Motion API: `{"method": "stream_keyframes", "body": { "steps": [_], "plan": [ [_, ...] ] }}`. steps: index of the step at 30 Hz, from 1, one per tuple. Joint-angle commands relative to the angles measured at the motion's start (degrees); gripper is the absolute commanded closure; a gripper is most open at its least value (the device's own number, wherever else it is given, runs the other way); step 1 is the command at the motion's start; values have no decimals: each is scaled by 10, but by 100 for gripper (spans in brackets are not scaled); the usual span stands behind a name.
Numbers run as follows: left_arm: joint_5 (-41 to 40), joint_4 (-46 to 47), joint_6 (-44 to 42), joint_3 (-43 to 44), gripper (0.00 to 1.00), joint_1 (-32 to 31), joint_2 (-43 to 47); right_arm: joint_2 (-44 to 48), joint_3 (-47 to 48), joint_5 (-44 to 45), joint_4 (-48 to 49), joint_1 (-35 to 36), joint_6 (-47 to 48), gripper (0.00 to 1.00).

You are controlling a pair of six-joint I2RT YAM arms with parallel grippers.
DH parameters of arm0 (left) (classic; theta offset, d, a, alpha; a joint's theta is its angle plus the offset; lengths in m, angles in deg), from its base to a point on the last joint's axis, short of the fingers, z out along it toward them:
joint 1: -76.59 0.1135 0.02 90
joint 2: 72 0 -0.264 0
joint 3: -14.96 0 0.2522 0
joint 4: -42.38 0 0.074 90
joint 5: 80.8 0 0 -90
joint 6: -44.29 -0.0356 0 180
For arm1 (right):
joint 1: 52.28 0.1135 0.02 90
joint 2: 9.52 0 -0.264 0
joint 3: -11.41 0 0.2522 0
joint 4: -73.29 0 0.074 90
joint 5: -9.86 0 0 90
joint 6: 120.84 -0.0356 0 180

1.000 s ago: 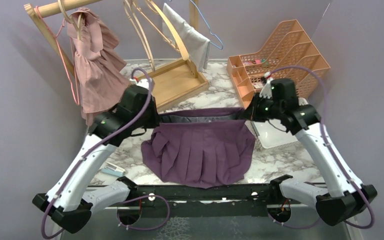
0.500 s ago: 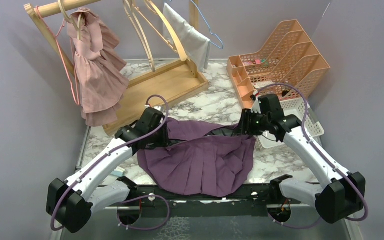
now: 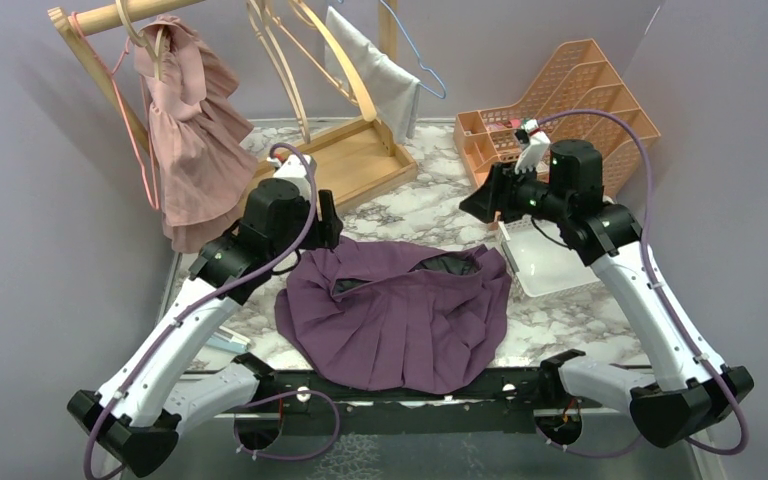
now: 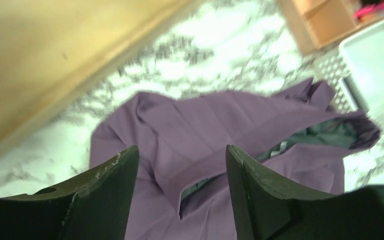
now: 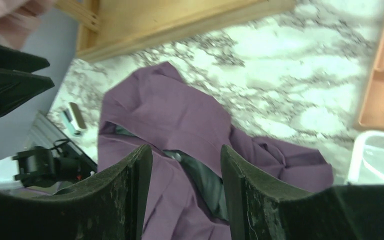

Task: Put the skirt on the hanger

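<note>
The purple pleated skirt (image 3: 395, 310) lies loose on the marble table, its waistband gaping to show a dark lining (image 5: 205, 182). My left gripper (image 3: 326, 220) hangs open above the skirt's far left edge, and the skirt (image 4: 220, 120) fills the left wrist view under my empty gripper (image 4: 180, 150). At the skirt's far right corner, my right gripper (image 3: 480, 205) is raised and open. In its wrist view the skirt (image 5: 170, 115) lies below the gripper (image 5: 186, 149), untouched. Empty wooden hangers (image 3: 290, 70) hang on the rack at the back.
A pink dress (image 3: 185, 130) hangs at the back left over the rack's wooden base (image 3: 350, 160). A white cloth (image 3: 380, 70) and a blue wire hanger (image 3: 422, 62) hang further right. An orange organiser (image 3: 560, 100) and a white basket (image 3: 555, 265) stand on the right.
Both grippers held the skirt's waistband stretched between them. They lowered it, opened and rose away, and the skirt now lies loose on the table.
</note>
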Motion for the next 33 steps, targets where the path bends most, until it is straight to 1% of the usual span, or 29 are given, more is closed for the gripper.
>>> {"method": "stream_keyframes", "body": {
  "steps": [1,3,5,6,7,11,14,17,19,21,23,26,33],
  "plan": [
    [-55,39,-90,85,29,4,15,-17,40,-71,67,-3,-9,44],
    [-62,48,-109,123,20,3,10,-22,53,-69,87,-2,-20,45],
    [-85,56,-121,166,7,3,0,-31,71,-66,98,1,-24,45],
    [-101,62,-126,189,2,4,-6,-35,78,-63,104,3,-25,45],
    [-118,67,-128,209,1,4,-16,-39,83,-62,109,5,-27,45],
    [-173,72,-131,301,1,5,-71,-46,83,-64,132,13,-39,45],
    [-178,80,-117,356,1,21,-120,-45,66,-69,146,22,-54,45],
    [-129,79,-85,411,4,80,-174,-41,48,-68,152,31,-64,46],
    [-62,76,-44,437,8,142,-204,-38,40,-67,152,36,-67,46],
    [-3,77,-14,456,15,186,-232,-32,31,-65,153,41,-68,46],
    [26,82,-5,473,20,201,-256,-28,25,-64,150,43,-67,46],
    [62,89,1,493,22,210,-281,-23,20,-59,142,45,-63,46],
    [64,112,9,504,22,221,-290,-17,8,-52,139,46,-56,46]
  ]
}}
